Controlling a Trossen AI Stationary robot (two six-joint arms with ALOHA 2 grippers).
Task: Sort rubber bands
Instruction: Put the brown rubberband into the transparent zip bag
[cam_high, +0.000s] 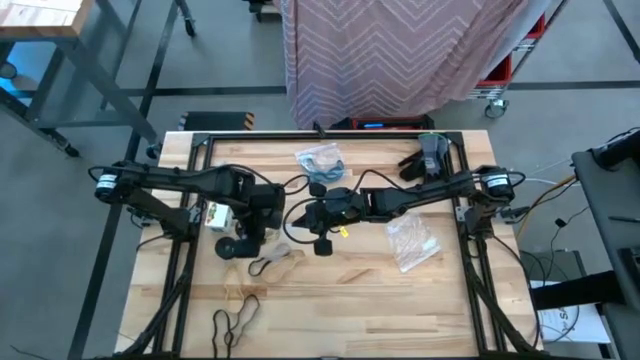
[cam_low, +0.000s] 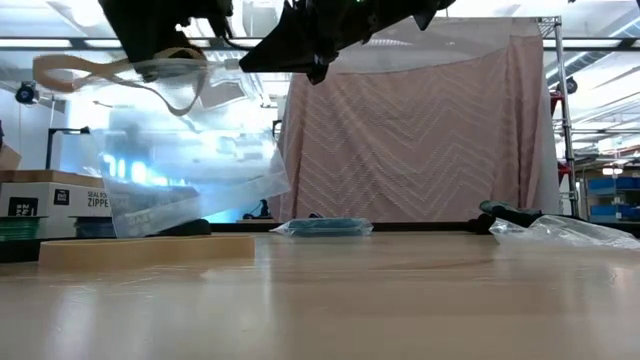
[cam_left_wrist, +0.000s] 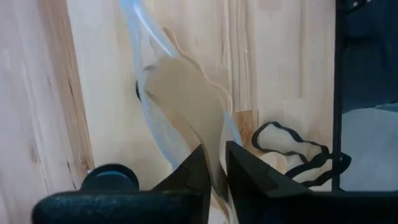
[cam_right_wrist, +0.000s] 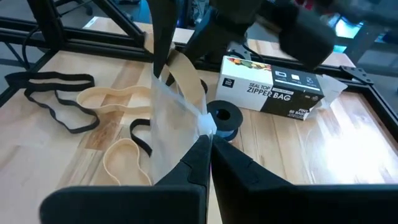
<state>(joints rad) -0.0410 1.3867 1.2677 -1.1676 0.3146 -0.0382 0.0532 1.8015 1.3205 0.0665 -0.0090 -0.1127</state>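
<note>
Counts: three clear plastic bags. One sits with blue bands inside (cam_high: 320, 158) at the far side of the table, one lies flat (cam_high: 411, 242) on the right, one hangs held up (cam_right_wrist: 171, 134) mid-table. One zipper bag box (cam_right_wrist: 283, 94), two tape rolls (cam_right_wrist: 224, 118).

Rubber bands loose on the table: at least two tan (cam_right_wrist: 115, 98), a few black (cam_right_wrist: 53, 96); exact count unclear, they overlap.

Left gripper (cam_left_wrist: 214, 171): fingers nearly together, pinching a tan band (cam_left_wrist: 186, 106) and the held bag's edge, above the table.

Right gripper (cam_right_wrist: 208, 146): fingers pressed together on the same bag's other edge. Loose bands lie on the wood below and beyond both grippers, toward the near-left corner.
</note>
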